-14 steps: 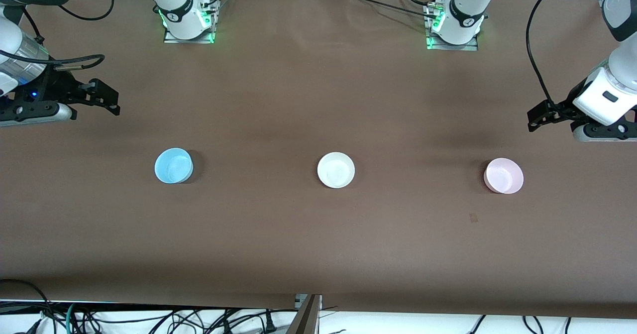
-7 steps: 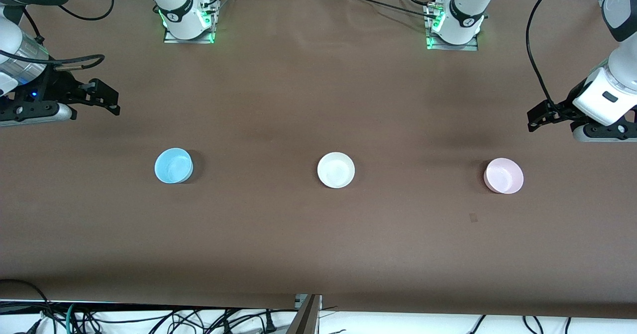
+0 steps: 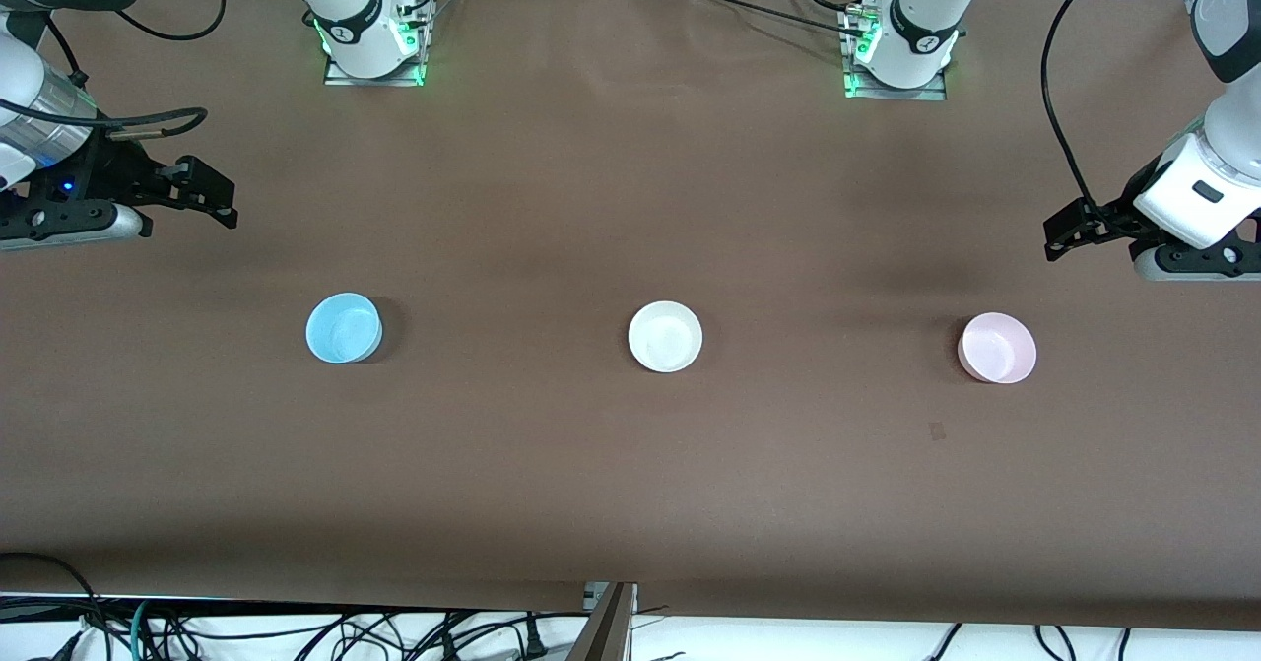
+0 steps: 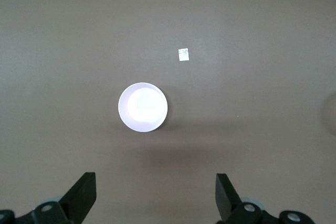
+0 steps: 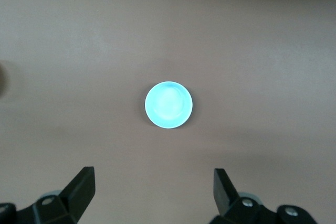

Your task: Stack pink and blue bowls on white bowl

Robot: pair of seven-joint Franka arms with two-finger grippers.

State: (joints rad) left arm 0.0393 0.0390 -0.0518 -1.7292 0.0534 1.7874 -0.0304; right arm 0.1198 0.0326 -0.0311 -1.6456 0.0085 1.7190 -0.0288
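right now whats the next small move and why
Probably bring the left hand, open and high, down over the pink bowl to grasp its rim. All three bowls sit apart in a row, the white bowl in the middle, nothing stacked yet. The right hand hangs open above the blue bowl and could go first just as well.

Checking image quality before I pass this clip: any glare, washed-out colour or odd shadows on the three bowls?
Front view: even light, pale pink plastic bowl, light blue plastic bowl and plain white bowl sharp, each with a soft shadow. Left wrist view: the pink bowl is overexposed, nearly white. Right wrist view: the blue bowl glows, its centre washed out.
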